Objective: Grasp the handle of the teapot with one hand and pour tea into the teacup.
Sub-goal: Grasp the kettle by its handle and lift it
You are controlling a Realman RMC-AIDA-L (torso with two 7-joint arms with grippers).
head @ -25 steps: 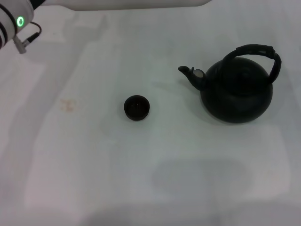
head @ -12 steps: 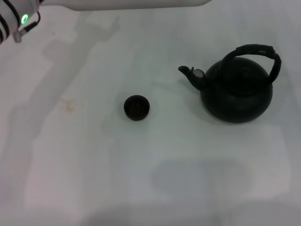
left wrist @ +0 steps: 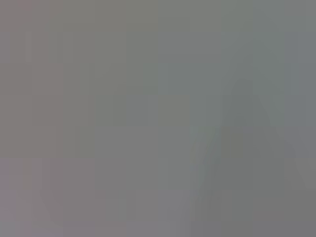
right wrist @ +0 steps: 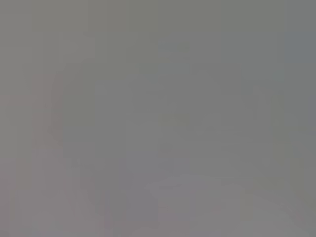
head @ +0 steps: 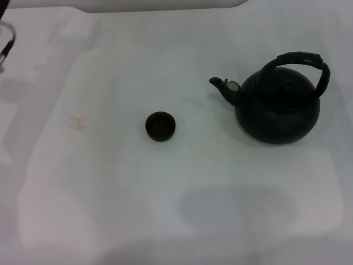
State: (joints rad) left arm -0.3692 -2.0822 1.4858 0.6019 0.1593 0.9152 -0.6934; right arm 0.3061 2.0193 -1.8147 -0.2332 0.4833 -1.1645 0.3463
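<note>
The large round black teapot (head: 277, 107) stands upright on the white table at the right in the head view, its short spout with a grey spot pointing left. Its thick black arched handle (head: 300, 61) spans over the body. The tiny black teacup (head: 160, 126) sits left of the teapot, well apart from the spout, upright and dark inside. Only a cable of my left arm (head: 5, 47) shows at the far left edge. Neither gripper is in view. Both wrist views show only plain grey.
The white table (head: 176, 210) spreads all around the two objects. A faint brownish stain (head: 78, 122) lies left of the teacup. A white edge runs along the far side of the table (head: 138, 5).
My left arm has drawn back up and to the left, almost out of the head view. The teapot and the teacup have not moved.
</note>
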